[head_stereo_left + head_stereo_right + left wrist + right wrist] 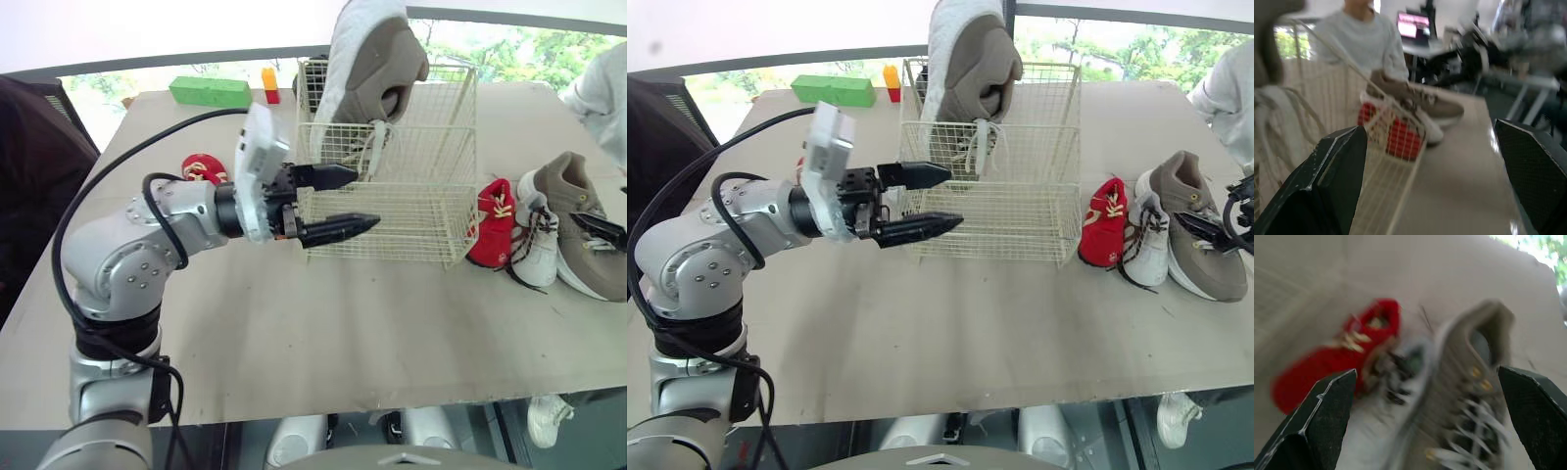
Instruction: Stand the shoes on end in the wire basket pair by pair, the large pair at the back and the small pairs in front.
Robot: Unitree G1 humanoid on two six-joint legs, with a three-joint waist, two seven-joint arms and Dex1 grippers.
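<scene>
A small red shoe left of the cream wire basket is half hidden behind the left arm. A large tan-and-white lace-up shoe stands on end against the basket's back wall, its top cut off by the picture edge. The left gripper hovers at the basket's front left corner, fingers spread and empty. Right of the basket, a second small red shoe, a small white shoe and a second large tan shoe lie side by side on the beige tabletop. The right gripper, cut by the frame edge in the head views, hangs over them with fingers wide apart. At the table's back left sits a green block, and at the right picture edge is a person's grey sleeve.
</scene>
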